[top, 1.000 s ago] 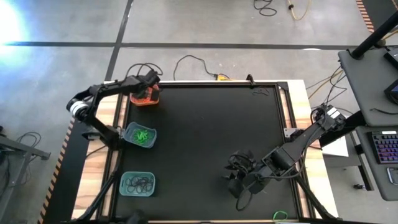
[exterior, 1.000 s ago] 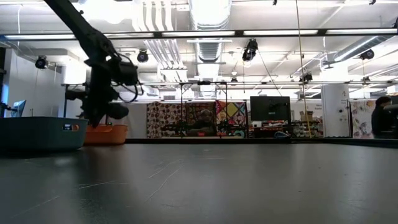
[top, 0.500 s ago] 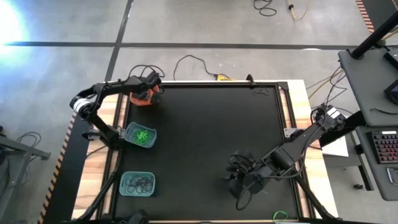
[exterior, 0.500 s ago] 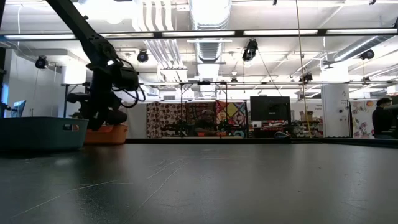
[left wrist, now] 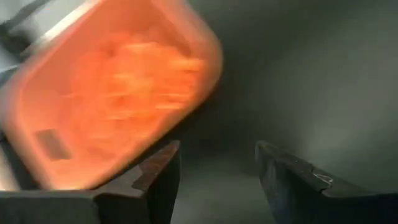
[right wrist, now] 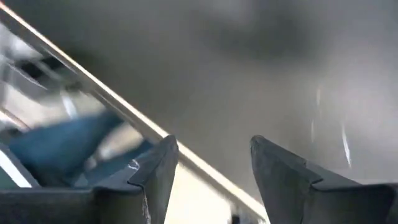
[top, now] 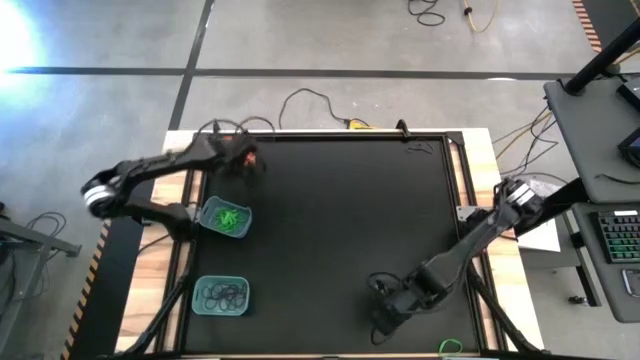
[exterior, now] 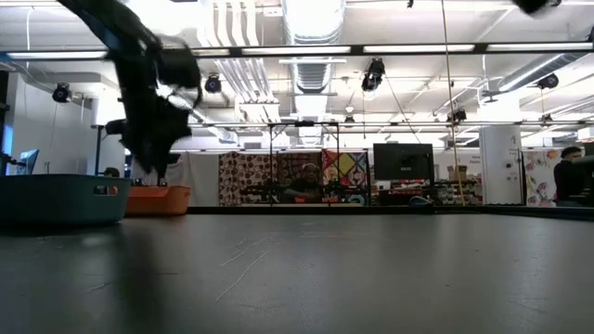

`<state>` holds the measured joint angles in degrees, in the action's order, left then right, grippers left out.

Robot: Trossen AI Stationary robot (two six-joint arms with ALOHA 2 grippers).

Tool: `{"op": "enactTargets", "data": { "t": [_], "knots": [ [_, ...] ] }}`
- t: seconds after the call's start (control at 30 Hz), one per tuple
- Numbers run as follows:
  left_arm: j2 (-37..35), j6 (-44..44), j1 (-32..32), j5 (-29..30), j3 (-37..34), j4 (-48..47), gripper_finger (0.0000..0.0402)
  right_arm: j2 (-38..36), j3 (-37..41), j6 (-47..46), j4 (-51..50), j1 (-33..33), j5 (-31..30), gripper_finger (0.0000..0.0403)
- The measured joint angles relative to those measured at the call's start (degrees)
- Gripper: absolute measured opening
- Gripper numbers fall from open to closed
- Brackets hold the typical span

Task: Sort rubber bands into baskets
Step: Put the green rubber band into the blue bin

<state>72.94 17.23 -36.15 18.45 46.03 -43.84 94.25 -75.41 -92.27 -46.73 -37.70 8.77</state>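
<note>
mostly sorted: orange, green and black bands lay in three baskets (top: 222, 217) at frame left, left gripper (left wrist: 217, 163) and right gripper (right wrist: 214, 158) open, empty.

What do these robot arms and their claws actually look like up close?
Both arms are dark and slender, built of jointed segments. The left arm has a pale silvery band at one joint, and so does the right arm. Black cables loop beside the right gripper. The left gripper ends in two flat, dark, wedge-shaped fingers.
</note>
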Motion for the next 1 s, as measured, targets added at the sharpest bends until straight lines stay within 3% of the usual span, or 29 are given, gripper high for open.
{"op": "enactTargets", "data": {
  "t": [0.13, 0.33, 0.5, 0.6, 0.87, 1.0],
  "knots": [
    [-9.6, 4.3, 14.6, -4.6, -3.9, 5.2, 0.0191, 3.8, 0.2, -5.2, 0.6, -2.3, 12.2, 0.0194],
    [-18.4, 6.1, 39.7, -5.0, -8.7, 18.9, 0.0187, 7.6, 0.4, -13.2, 1.3, -6.7, 23.3, 0.0194],
    [-19.1, 8.0, 54.3, 3.4, -11.2, 27.5, 0.0187, 11.6, 0.5, -12.8, 2.6, -9.1, 32.0, 0.0194],
    [-18.2, 11.4, 58.7, 8.4, -11.1, 27.4, 0.0187, 13.2, 0.7, -12.1, 3.3, -10.5, 33.6, 0.0194],
    [-15.6, 13.3, 62.1, 9.1, -7.1, 24.7, 0.0187, 15.0, 3.5, -10.0, 5.3, -11.8, 33.6, 0.0175],
    [-14.0, 13.7, 62.1, 9.1, -4.6, 21.1, 0.0187, 14.9, 7.4, -10.3, 12.9, -11.9, 33.6, 0.0152]
  ]
}}
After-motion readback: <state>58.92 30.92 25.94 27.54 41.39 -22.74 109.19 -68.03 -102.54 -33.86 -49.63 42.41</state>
